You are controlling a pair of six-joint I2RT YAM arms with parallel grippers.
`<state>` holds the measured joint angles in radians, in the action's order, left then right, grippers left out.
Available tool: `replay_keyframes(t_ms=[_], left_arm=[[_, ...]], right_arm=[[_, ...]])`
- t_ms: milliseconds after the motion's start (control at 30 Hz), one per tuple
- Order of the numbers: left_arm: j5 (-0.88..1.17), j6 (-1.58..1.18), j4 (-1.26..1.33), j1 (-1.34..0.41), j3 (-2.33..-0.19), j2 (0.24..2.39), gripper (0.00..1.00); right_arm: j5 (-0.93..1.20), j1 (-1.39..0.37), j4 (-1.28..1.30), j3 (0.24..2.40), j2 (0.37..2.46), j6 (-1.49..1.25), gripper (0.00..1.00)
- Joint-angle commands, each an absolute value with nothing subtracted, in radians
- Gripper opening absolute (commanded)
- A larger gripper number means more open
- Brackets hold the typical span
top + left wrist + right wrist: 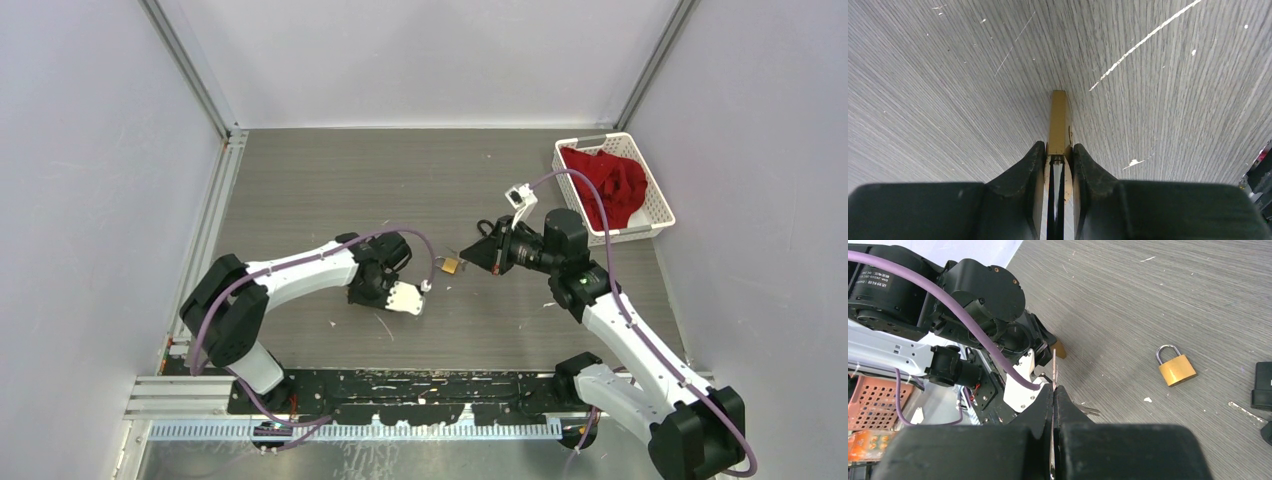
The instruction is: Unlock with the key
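The right claw [1053,390] is pinched narrow on a thin silver metal key [1054,367], which is seen edge-on. The key's long axis carries on the line of the fingers, and its tip points away toward the left arm [923,305]. The left claw [1058,150] is closing on a narrow brass-coloured block [1058,115] that juts straight ahead, low over the grey wood-grain surface [1148,300]. Off to one side, apart from both claws, a small brass padlock with a silver shackle [1175,369] lies flat, its shackle toward the top of the right wrist view.
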<state>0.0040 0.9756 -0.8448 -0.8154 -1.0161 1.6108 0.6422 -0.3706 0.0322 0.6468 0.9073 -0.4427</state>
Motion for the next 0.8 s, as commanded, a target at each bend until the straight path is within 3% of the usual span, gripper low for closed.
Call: replay_keyframes(t_ms=[0,100,167,200,333,600,767], left_arm=[[0.003,0.970,-0.855,-0.831,-1.031,1.617,0.23],[0.006,0.968,-0.872,-0.833,-1.034,1.626,0.20],[0.011,0.966,-0.881,-0.832,-1.040,1.633,0.04],[0.013,0.961,-0.886,-0.832,-1.042,1.636,0.00],[0.090,0.926,-0.950,-0.792,-1.104,1.624,0.00],[0.690,0.847,-1.338,-0.415,-1.517,1.572,0.00],[1.116,0.946,-1.598,-0.180,-1.694,1.567,0.00]], right_arm=[[0.660,-0.365,-0.010,0.652,0.885,-0.441,0.01],[0.661,-0.362,-0.009,0.656,0.881,-0.442,0.01],[0.662,-0.362,-0.009,0.658,0.882,-0.443,0.01],[0.662,-0.363,-0.009,0.661,0.883,-0.443,0.01],[0.669,-0.362,-0.009,0.671,0.897,-0.443,0.01],[0.737,-0.368,-0.062,0.721,0.962,-0.457,0.01],[0.761,-0.416,-0.124,0.777,1.028,-0.461,0.01]])
